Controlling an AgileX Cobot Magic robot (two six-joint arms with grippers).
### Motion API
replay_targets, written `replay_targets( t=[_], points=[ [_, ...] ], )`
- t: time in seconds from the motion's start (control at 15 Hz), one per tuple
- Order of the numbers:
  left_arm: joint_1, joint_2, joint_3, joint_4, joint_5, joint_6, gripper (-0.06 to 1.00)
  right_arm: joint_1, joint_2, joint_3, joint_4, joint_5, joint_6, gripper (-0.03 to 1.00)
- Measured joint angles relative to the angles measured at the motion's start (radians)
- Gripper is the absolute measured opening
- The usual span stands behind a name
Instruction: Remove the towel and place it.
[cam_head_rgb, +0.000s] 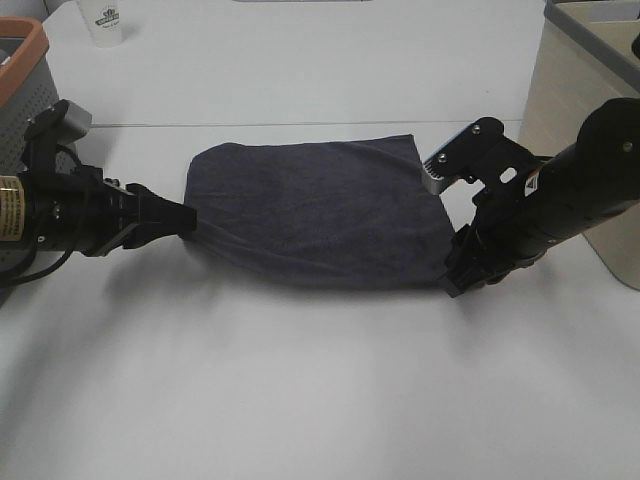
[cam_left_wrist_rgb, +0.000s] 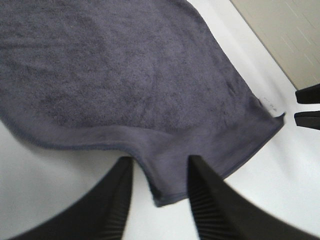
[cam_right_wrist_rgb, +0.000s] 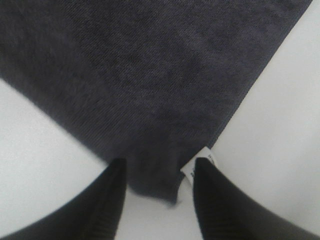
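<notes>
**Both grippers at the towel's near corners**

The left gripper (cam_left_wrist_rgb: 157, 187) has its fingers parted around the towel's (cam_head_rgb: 315, 210) near-left corner, not closed on it. The right gripper (cam_right_wrist_rgb: 157, 187) likewise straddles the near-right corner, fingers apart, beside the white tag (cam_right_wrist_rgb: 200, 165). The towel's far part lies spread on the white table (cam_head_rgb: 320, 400), its near edge still in the air between the two arms.

Towel (cam_head_rgb: 315, 215): matt, nappy terry cloth with stitched hems. Table (cam_head_rgb: 320, 400): smooth, white, faintly glossy. Left pincer (cam_left_wrist_rgb: 157, 192) fingers (cam_left_wrist_rgb: 215, 200): black, matt, ribbed inner faces.
</notes>
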Motion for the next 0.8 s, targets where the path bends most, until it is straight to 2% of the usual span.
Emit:
replay_targets(
  t=[0.13,0.2,0.27,0.4,0.53,0.67,0.8],
  points=[
    [0.000,-0.001,0.000,0.019,0.003,-0.022,0.73,0.000,0.000,0.000,0.000,0.015,0.000,0.60],
    [0.000,-0.002,0.000,0.024,0.003,-0.055,0.88,0.000,-0.005,0.000,0.000,0.052,0.000,0.64],
    [0.000,-0.002,-0.002,0.039,0.003,-0.091,0.94,0.000,-0.018,0.000,0.000,0.093,0.000,0.66],
    [0.000,-0.010,-0.042,0.104,0.009,-0.184,0.96,0.000,-0.078,-0.003,0.000,0.132,0.000,0.68],
    [0.000,-0.049,-0.159,0.192,0.031,-0.299,0.96,0.000,-0.154,-0.044,0.000,0.131,0.000,0.68],
    [0.000,-0.077,-0.323,0.336,0.070,-0.480,0.95,0.000,-0.208,-0.135,-0.001,0.134,0.040,0.68],
    [0.000,-0.080,-0.521,0.523,0.124,-0.725,0.95,0.000,-0.216,-0.272,-0.033,0.192,0.115,0.69]
  ],
)
